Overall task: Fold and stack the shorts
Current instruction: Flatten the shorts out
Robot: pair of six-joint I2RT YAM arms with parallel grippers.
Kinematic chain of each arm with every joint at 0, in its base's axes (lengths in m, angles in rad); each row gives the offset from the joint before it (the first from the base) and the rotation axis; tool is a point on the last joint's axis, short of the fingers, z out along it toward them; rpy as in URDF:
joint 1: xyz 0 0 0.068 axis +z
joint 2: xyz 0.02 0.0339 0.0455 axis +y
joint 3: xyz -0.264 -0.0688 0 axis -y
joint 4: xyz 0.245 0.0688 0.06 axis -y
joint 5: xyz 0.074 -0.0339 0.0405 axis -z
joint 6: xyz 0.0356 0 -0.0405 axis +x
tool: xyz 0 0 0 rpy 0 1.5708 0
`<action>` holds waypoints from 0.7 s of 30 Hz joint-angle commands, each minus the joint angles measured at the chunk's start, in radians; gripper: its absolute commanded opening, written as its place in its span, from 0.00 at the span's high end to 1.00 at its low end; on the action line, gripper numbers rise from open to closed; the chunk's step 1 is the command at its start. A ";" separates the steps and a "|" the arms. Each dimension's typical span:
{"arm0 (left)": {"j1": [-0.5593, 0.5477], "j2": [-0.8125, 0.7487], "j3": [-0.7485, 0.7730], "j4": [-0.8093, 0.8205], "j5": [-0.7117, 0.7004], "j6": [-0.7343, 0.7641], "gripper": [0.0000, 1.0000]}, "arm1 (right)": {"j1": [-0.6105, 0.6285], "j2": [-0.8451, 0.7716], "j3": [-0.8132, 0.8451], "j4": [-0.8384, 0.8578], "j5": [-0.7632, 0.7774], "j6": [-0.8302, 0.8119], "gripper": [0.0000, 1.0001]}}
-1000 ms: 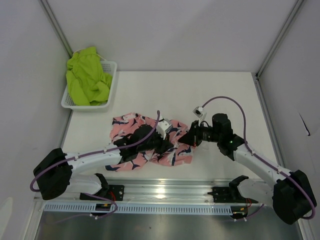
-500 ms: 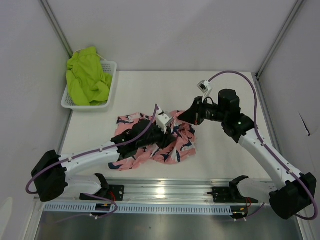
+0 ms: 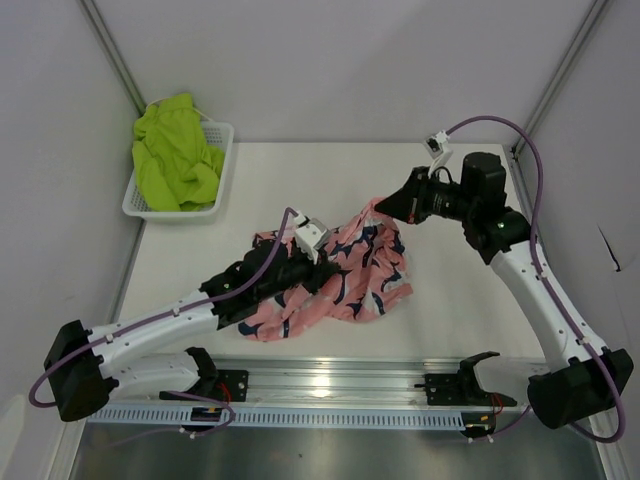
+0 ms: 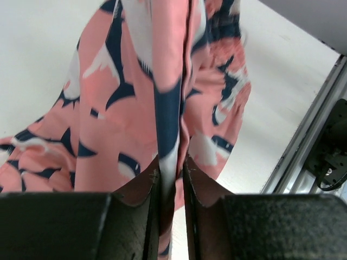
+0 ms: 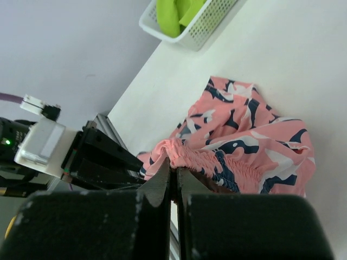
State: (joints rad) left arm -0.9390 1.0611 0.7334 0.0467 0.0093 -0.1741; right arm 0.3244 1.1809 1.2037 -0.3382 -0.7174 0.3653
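The pink fabric shorts (image 3: 345, 280) with navy-and-white print lie bunched on the white counter (image 3: 300, 180), well right of the white plastic mesh basket (image 3: 222, 168) that holds the plain lime green fabric shorts (image 3: 172, 155). The left claw (image 4: 171, 174) is nipped narrow on a fold of the pink pair. The right claw (image 5: 174, 174), farther from the basket, is clamped on their gathered waistband, holding it off the counter.

The pink shark-print shorts (image 3: 350, 275) lie crumpled on the bench (image 3: 300, 180), one elastic edge lifted, while the lime green shorts (image 3: 175, 150) sit bunched in the far-left basket (image 3: 170, 213).
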 commanded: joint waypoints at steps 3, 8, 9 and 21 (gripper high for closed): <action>0.006 -0.021 -0.045 -0.011 -0.035 0.013 0.79 | -0.060 0.022 0.091 0.010 -0.066 0.004 1.00; 0.006 0.011 -0.095 0.013 -0.040 -0.010 0.76 | -0.093 0.040 0.115 0.025 -0.100 0.021 1.00; 0.006 0.017 -0.098 0.018 -0.043 -0.013 0.75 | -0.096 0.045 0.120 0.024 -0.100 0.021 1.00; 0.002 0.006 -0.161 0.016 -0.094 -0.047 0.64 | -0.183 0.103 0.160 0.019 -0.089 0.093 1.00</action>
State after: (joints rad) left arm -0.9390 1.0779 0.5758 0.0490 -0.0574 -0.2096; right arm 0.1783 1.2800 1.3098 -0.3462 -0.7940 0.4110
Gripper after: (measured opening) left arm 0.361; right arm 0.012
